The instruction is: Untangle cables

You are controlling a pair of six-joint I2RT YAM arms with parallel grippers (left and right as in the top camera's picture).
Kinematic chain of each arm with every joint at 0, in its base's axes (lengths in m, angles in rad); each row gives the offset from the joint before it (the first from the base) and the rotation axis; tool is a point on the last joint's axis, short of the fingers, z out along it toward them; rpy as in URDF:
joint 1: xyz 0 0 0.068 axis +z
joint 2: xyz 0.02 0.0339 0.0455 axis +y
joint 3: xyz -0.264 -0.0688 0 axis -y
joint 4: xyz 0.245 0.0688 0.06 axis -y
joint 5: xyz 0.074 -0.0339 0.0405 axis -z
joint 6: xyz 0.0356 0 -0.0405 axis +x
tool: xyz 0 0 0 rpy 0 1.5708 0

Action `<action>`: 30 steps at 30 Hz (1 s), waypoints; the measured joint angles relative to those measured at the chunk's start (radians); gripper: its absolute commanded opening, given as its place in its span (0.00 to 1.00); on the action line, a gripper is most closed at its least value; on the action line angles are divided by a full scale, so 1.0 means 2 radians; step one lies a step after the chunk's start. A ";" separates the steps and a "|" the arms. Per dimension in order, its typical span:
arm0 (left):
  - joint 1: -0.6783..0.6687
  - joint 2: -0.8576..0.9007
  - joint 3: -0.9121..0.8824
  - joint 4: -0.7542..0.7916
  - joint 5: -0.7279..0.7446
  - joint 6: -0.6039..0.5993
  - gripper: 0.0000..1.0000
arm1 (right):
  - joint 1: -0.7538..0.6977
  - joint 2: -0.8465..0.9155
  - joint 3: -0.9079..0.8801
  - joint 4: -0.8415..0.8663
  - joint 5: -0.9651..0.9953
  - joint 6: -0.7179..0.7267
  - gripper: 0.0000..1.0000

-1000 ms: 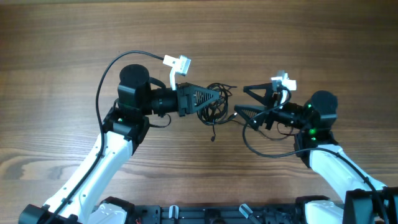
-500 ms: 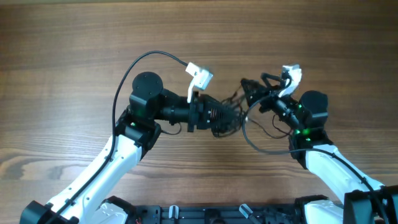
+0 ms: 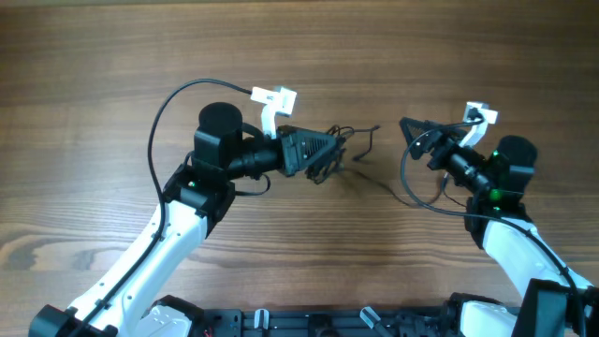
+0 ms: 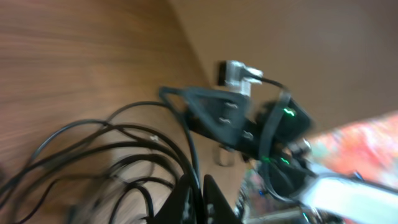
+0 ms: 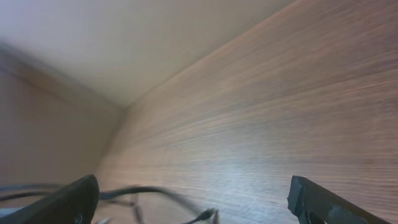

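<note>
Counter (image 3: 112, 56): brown wood grain, pale wall (image 5: 124, 37) beyond its edge
Right end effector (image 3: 412, 140): jaws spread wide, holding nothing, apart from the tangle
Left end effector (image 3: 331, 150): pinched on the cables
Cables (image 3: 344, 140): thin black tangle at the left tips, one strand trailing right

Overhead: knot of cables (image 3: 325, 168) partly hidden under tip of left gripper (image 3: 337, 147); strands too thin to count, plug ends too small to tell. Both arms cut off by bottom edge. Left wrist view: background blurred, own fingers (image 4: 208, 202) cut by bottom edge. Right wrist view: fingers (image 5: 68, 202) of right gripper (image 3: 414, 140) show only as tips in bottom corners; cable blurred, cut by bottom edge
</note>
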 measured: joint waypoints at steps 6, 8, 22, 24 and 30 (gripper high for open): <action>0.014 0.006 0.000 -0.012 -0.081 -0.082 0.04 | -0.003 0.000 0.000 -0.008 -0.084 0.051 1.00; 0.026 0.008 0.000 -0.017 -0.099 -0.104 0.04 | -0.003 0.000 0.000 -0.019 -0.096 0.064 1.00; 0.056 0.012 -0.004 0.173 -0.023 -0.056 0.04 | 0.194 0.000 0.001 0.036 0.018 0.106 0.91; 0.056 0.012 -0.004 0.173 -0.005 -0.046 0.04 | 0.225 0.000 0.006 0.035 0.082 0.132 0.87; 0.037 0.012 -0.004 0.191 0.038 -0.041 0.04 | 0.288 0.062 0.078 0.000 0.197 0.162 0.57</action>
